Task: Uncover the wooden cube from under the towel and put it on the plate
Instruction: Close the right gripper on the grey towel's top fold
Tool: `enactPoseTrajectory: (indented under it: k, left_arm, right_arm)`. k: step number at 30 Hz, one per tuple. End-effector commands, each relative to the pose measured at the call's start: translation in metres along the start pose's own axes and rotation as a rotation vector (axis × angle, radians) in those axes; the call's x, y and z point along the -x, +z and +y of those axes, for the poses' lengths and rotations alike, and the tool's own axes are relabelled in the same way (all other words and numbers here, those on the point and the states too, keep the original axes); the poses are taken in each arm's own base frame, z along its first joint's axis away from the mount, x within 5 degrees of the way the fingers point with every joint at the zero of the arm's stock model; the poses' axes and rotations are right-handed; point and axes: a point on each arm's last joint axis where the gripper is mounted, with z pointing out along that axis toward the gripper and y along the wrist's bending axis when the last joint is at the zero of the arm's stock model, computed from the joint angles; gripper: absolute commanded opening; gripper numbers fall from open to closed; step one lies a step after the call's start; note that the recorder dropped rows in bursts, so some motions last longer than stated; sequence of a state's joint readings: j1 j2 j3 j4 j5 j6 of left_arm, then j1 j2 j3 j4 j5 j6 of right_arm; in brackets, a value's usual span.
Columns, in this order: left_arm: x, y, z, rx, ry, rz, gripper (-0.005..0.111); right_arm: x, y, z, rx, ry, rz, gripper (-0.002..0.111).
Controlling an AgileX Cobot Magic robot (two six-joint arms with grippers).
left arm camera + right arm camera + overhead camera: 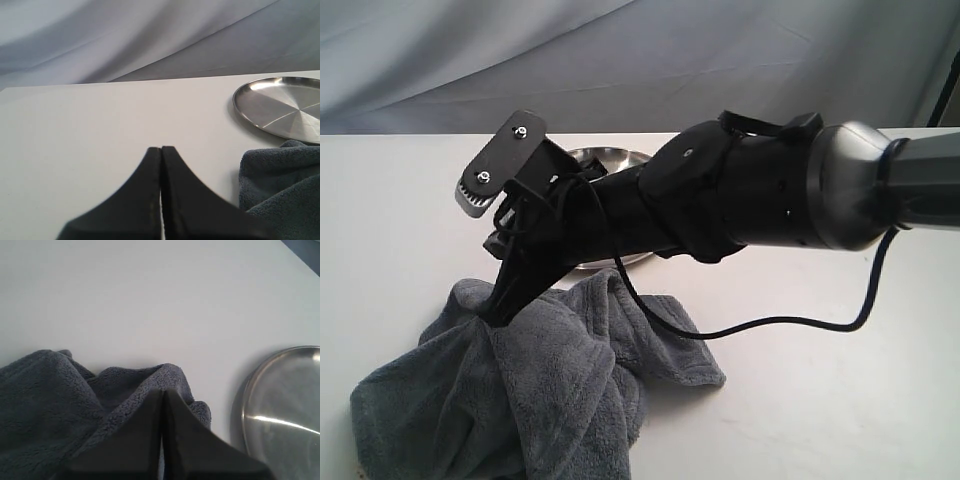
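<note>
Currently, the right gripper (498,310) has its fingers pressed together, hovering above the towel (550,390), which lies bunched at 7 o'clock on the white table (820,400). The right arm (740,195) crosses in front of the plate (608,156), at 12 o'clock from the towel, and hides most of it. A black cable (790,321) loops at 3 o'clock. The left gripper (161,150) is pressed together on nothing. The wooden cube is hidden in every view.
</note>
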State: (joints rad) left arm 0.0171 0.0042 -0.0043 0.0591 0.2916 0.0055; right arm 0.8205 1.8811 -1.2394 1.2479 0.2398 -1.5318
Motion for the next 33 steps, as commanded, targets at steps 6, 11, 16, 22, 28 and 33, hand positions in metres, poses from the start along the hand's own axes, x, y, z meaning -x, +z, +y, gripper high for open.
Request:
enactPoseTrajectory:
  k: [6,11,16,22,28,33]
  left_arm:
    - [0.000,0.000,0.000,-0.005,0.007,-0.009,0.000]
    - [0.000,0.000,0.000,-0.005,0.007,-0.009,0.000]
    - [0.000,0.000,0.000,-0.005,0.007,-0.009,0.000]
    - [0.000,0.000,0.000,-0.005,0.007,-0.009,0.000]
    - [0.000,0.000,0.000,-0.005,0.010,-0.009,0.000]
    - [0.000,0.000,0.000,-0.005,0.010,-0.009,0.000]
  right_arm:
    - [0.002,-0.001,0.004,0.055,-0.038,0.007,0.065]
    - [0.003,0.007,0.023,0.056,-0.072,0.010,0.105]
    - [-0.006,0.029,0.046,0.030,-0.139,0.045,0.105]
    - [-0.016,0.040,0.044,-0.019,-0.109,0.071,0.105]
    - [-0.030,0.053,0.044,-0.031,-0.095,0.111,0.104]
    - [-0.035,0.057,0.044,-0.036,-0.041,0.121,0.092]
